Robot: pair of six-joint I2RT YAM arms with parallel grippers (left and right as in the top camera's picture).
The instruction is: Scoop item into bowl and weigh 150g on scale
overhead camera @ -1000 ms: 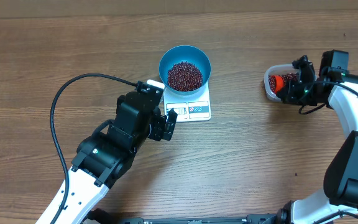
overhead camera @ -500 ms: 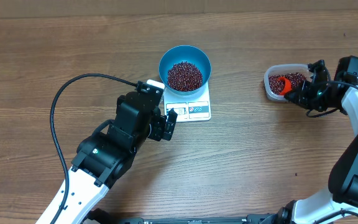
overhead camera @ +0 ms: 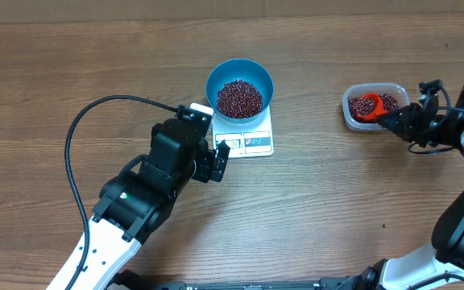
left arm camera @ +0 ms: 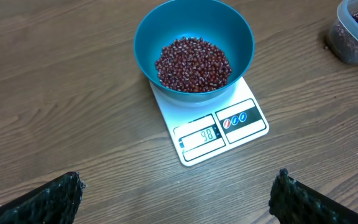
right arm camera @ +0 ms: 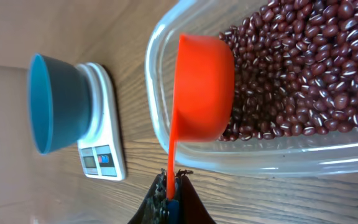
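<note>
A blue bowl (overhead camera: 239, 89) (left arm camera: 193, 53) (right arm camera: 51, 102) holding red beans sits on the white scale (overhead camera: 246, 141) (left arm camera: 219, 130) (right arm camera: 101, 158), whose display reads 98. At the right, a clear tub (overhead camera: 372, 105) (right arm camera: 272, 93) holds more red beans. My right gripper (overhead camera: 393, 118) (right arm camera: 170, 190) is shut on the handle of an orange scoop (overhead camera: 367, 106) (right arm camera: 204, 87), whose cup rests inside the tub on the beans. My left gripper (overhead camera: 220, 161) (left arm camera: 176, 193) is open over bare table just in front of the scale, holding nothing.
A black cable (overhead camera: 95, 113) loops over the table left of the left arm. A corner of the bean tub (left arm camera: 356, 31) shows at the top right of the left wrist view. Wood table (overhead camera: 337, 201) surrounds everything.
My right arm has drawn back to the right, and the scoop has slid rightward within the tub. The left arm, bowl and scale have not moved.
</note>
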